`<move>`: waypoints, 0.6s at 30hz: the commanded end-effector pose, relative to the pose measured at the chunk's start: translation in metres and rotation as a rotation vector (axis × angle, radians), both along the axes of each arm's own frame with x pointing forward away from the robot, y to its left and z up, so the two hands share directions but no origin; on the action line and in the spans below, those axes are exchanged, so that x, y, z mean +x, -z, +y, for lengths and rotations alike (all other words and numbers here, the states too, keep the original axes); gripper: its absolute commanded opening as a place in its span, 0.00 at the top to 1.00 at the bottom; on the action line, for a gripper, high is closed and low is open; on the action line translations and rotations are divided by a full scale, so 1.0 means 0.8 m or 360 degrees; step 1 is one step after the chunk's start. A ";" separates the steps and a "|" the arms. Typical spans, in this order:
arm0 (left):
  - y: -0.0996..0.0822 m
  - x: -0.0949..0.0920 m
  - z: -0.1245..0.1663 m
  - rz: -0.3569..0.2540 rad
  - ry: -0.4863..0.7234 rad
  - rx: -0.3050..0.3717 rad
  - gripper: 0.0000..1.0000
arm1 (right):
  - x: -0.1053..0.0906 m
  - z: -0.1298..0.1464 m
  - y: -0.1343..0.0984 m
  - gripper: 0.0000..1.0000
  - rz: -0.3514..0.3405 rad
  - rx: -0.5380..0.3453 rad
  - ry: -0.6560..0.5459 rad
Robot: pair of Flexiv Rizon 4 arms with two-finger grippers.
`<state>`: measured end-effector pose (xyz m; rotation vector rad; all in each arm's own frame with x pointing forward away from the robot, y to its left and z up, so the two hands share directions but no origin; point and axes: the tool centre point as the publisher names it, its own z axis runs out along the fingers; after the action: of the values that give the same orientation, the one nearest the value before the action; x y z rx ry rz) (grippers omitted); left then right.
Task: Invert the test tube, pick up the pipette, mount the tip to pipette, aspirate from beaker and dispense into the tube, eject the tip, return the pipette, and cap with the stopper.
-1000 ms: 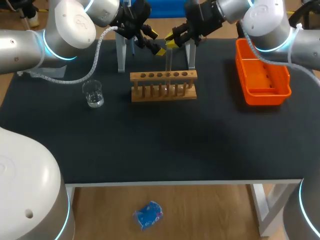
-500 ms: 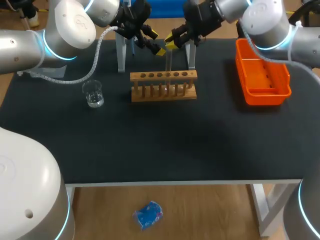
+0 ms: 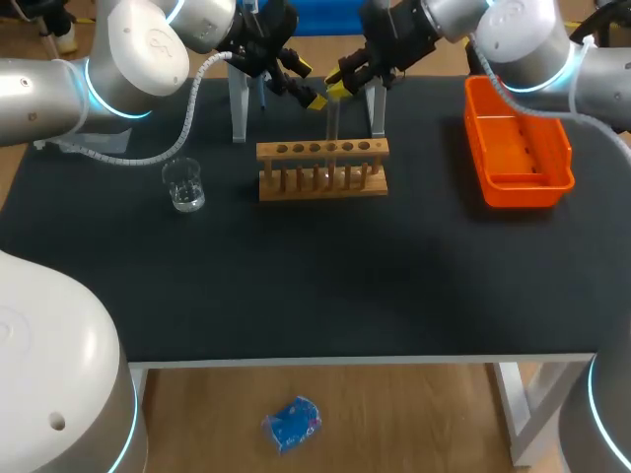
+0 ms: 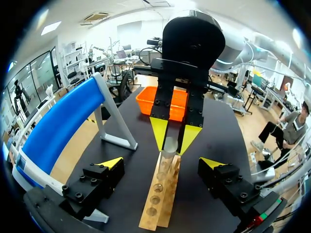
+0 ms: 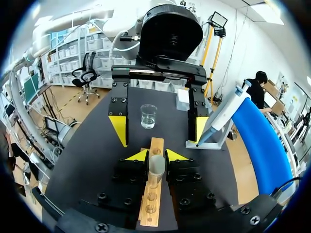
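A clear test tube (image 3: 332,120) stands upright over the wooden rack (image 3: 322,168), and my right gripper (image 3: 336,87) is shut on its upper end. In the right wrist view the tube (image 5: 156,167) sits between the yellow tips of that gripper (image 5: 157,155). Whether its lower end is still in a rack hole I cannot tell. My left gripper (image 3: 310,85) hangs wide open just left of the tube, facing the right one. From the left wrist, the open gripper (image 4: 162,164) flanks the tube (image 4: 168,154) without touching it. The pipette (image 5: 222,112) rests on its blue stand. The beaker (image 3: 183,185) holds clear liquid.
An orange bin (image 3: 518,148) sits at the right of the black table. The stand's grey legs (image 3: 238,103) rise behind the rack. A small white box (image 5: 183,99) stands beyond the left gripper. A wide stretch of black tabletop lies in front of the rack.
The right wrist has hardly moved. The tube, the rack and the left gripper look unmoved.
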<state>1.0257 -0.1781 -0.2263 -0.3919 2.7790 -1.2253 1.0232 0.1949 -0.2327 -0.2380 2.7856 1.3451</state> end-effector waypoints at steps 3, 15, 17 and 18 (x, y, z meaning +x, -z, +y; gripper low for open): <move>-0.002 0.001 0.000 0.0008 0.0003 0.0007 0.00 | 0.002 -0.001 0.006 1.00 0.0015 0.0000 -0.0003; -0.002 0.001 0.000 0.0008 0.0003 0.0007 0.00 | -0.003 -0.001 0.016 1.00 0.0040 0.0002 0.0000; -0.002 0.001 0.000 0.0008 0.0003 0.0007 0.00 | -0.004 -0.001 0.017 1.00 0.0043 0.0002 0.0000; -0.002 0.001 0.000 0.0008 0.0003 0.0007 0.00 | -0.004 -0.001 0.018 1.00 0.0044 0.0001 0.0001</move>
<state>1.0256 -0.1781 -0.2263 -0.3919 2.7789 -1.2252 1.0195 0.1950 -0.2381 -0.2175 2.8023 1.3617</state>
